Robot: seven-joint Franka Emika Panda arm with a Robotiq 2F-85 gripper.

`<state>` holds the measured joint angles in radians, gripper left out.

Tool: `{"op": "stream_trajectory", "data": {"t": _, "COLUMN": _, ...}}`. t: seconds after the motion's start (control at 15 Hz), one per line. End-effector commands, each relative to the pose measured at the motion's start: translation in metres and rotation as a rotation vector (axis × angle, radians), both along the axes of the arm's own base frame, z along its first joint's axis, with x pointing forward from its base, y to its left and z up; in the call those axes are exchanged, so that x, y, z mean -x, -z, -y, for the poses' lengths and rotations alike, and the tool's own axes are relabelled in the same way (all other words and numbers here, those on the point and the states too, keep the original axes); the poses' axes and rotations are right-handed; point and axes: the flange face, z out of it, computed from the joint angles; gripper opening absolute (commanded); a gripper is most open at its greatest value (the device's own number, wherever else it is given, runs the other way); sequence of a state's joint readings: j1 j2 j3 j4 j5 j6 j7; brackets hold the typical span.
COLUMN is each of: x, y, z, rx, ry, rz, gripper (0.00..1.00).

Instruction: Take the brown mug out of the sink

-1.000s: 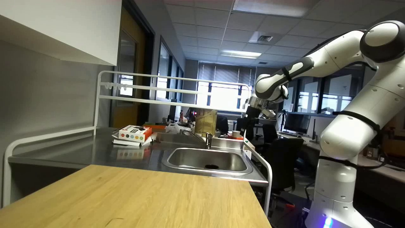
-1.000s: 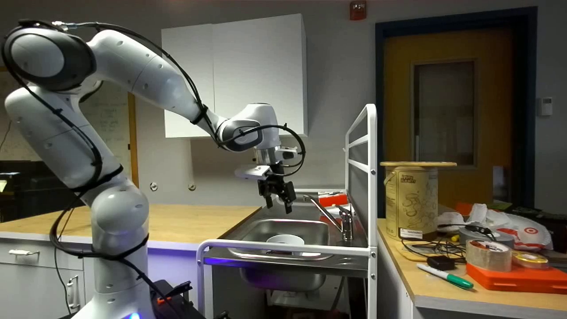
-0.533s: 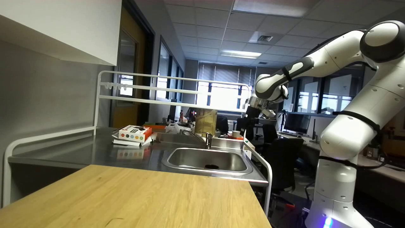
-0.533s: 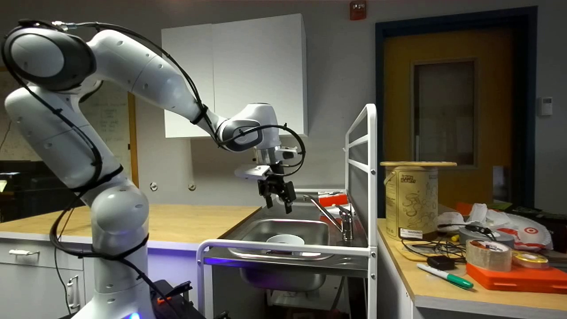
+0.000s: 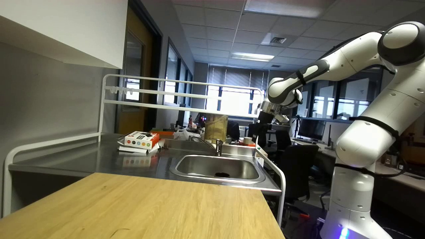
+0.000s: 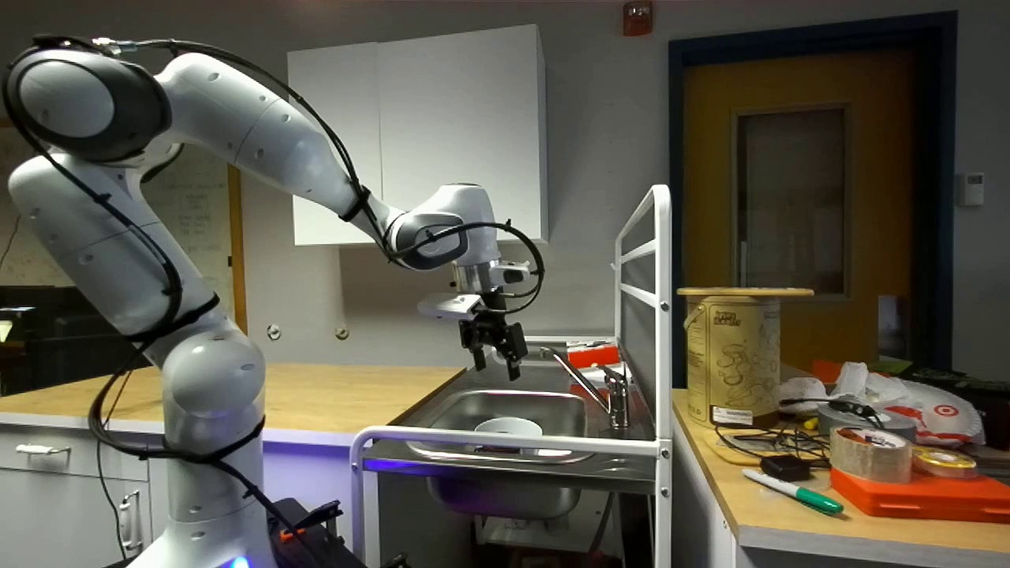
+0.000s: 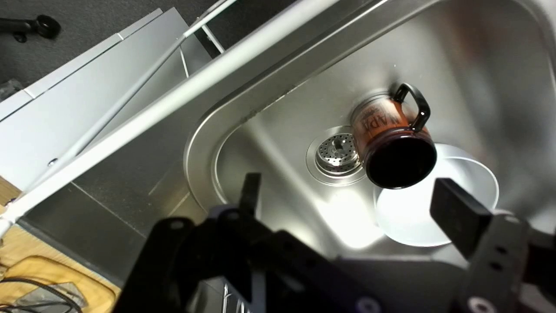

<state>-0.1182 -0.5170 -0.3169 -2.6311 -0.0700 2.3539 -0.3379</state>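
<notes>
The brown mug (image 7: 382, 121) lies or stands tilted in the wrist view, with orange lettered sides, a black handle and a dark open mouth. It is in the steel sink (image 7: 282, 139), beside the drain strainer (image 7: 338, 150). Its rim overlaps a white bowl (image 7: 412, 213) in this view; whether they touch I cannot tell. My gripper (image 7: 347, 198) is open and empty. In an exterior view the gripper (image 6: 496, 367) hangs above the sink (image 6: 458, 404), and the bowl (image 6: 509, 426) shows while the mug is hidden. The sink also shows in an exterior view (image 5: 176, 166).
A faucet (image 6: 619, 398) rises at the sink's side, its spout angled over the basin edge. A white rail (image 6: 426, 434) crosses the sink end; a taller white rack (image 6: 663, 315) stands behind the faucet. A wooden table (image 5: 159, 205) adjoins, and a box (image 5: 141, 139) lies on the steel counter.
</notes>
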Motion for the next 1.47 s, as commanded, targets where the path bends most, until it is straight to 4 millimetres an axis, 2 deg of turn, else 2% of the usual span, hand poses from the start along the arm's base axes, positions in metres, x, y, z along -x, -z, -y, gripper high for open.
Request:
{"op": "stream_trajectory", "data": {"t": 0.0, "x": -0.005, "y": 0.002, "z": 0.002, "rx": -0.007, "ry": 0.010, "rz": -0.014, "gripper": 1.00}}
{"op": "stream_trajectory", "data": {"t": 0.33, "x": -0.034, "y": 0.015, "z": -0.004, "rx": -0.001, "ry": 0.008, "rz": -0.064, "gripper": 1.00}}
{"op": "stream_trajectory", "data": {"t": 0.73, "x": -0.092, "y": 0.038, "z": -0.020, "rx": 0.021, "ry": 0.000, "rz": -0.137, "gripper": 1.00}}
{"op": "stream_trajectory", "data": {"t": 1.07, "x": -0.144, "y": 0.071, "z": -0.028, "rx": 0.025, "ry": 0.023, "rz": -0.201, "gripper": 1.00}}
{"op": "stream_trajectory", "data": {"t": 1.27, "x": -0.165, "y": 0.093, "z": -0.036, "rx": -0.028, "ry": 0.008, "rz": -0.259, "gripper": 1.00}}
{"op": "stream_trajectory", "data": {"t": 1.4, "x": -0.176, "y": 0.106, "z": -0.049, "rx": -0.030, "ry": -0.022, "rz": -0.299, "gripper": 1.00}}
